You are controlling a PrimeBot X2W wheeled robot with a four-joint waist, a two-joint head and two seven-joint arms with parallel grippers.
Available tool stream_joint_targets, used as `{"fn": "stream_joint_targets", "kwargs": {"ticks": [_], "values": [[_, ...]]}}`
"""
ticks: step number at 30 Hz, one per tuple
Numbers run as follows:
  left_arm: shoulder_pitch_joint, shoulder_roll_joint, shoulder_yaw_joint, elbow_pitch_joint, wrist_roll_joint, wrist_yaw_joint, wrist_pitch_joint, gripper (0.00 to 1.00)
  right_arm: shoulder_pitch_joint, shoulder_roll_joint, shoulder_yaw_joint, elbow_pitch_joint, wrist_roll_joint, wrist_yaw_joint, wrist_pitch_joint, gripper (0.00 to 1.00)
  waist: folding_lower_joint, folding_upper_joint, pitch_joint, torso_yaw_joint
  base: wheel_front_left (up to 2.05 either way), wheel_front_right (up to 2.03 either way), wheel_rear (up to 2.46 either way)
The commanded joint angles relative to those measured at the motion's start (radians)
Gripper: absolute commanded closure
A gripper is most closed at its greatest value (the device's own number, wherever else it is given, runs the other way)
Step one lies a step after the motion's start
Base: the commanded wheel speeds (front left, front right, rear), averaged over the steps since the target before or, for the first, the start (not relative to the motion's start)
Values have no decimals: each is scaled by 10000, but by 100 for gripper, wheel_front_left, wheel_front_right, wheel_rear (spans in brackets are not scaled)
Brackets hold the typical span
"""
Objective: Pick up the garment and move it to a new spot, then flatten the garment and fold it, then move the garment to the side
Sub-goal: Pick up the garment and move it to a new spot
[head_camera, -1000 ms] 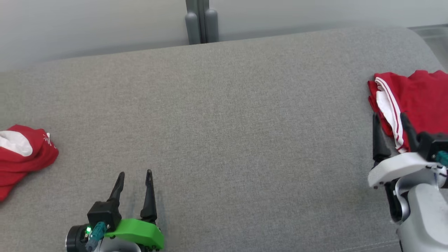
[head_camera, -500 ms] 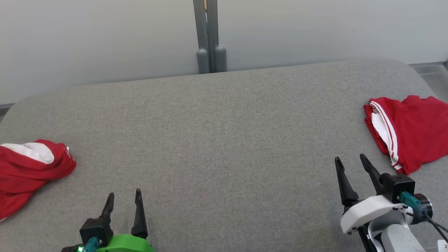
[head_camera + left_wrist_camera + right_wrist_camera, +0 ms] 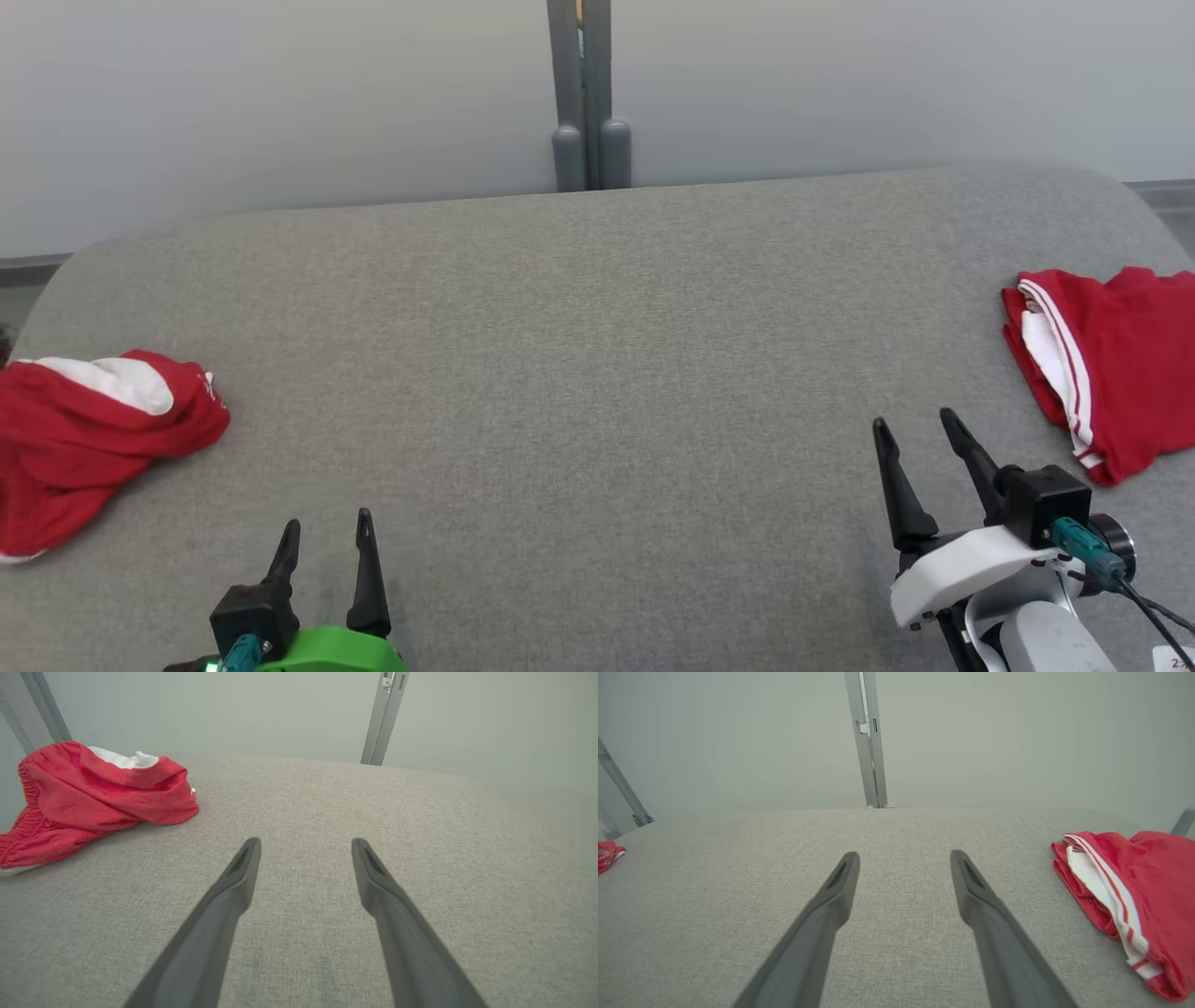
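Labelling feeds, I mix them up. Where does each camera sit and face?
Head view: on the head, facing down at the grey cushion; left gripper and right gripper at bottom.
Left wrist view: on that wrist, along its fingers; crumpled red garment at left.
Right wrist view: on that wrist, along its fingers; folded red garment at right.
Both wrist views share the grey post.

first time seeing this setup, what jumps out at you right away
Two splashes of red stand out on the grey fabric surface: a crumpled red garment with a white patch at the far left edge, and a folded red garment with white striped trim at the far right. Between them, at the near side, the left gripper and right gripper point forward, both open and holding nothing.
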Motion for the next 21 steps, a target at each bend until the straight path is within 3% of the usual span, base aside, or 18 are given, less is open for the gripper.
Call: {"fn": "stream_joint_targets", "kwargs": {"ticks": [1,15,21], "values": [[-124,46,36,14,33,40,2,0,-27,-11,70,-60,41,-13,-27,0,1,0,100,475,0,0,0],[312,40,601,166,-34,243,2,0,-341,-27,1470,217,422,-13,-27,0,1,0,184,3573,0,0,0],[518,43,829,205,-55,325,2,0,-462,-90,2106,263,537,-13,-27,0,1,0,200,4466,0,0,0]]}}
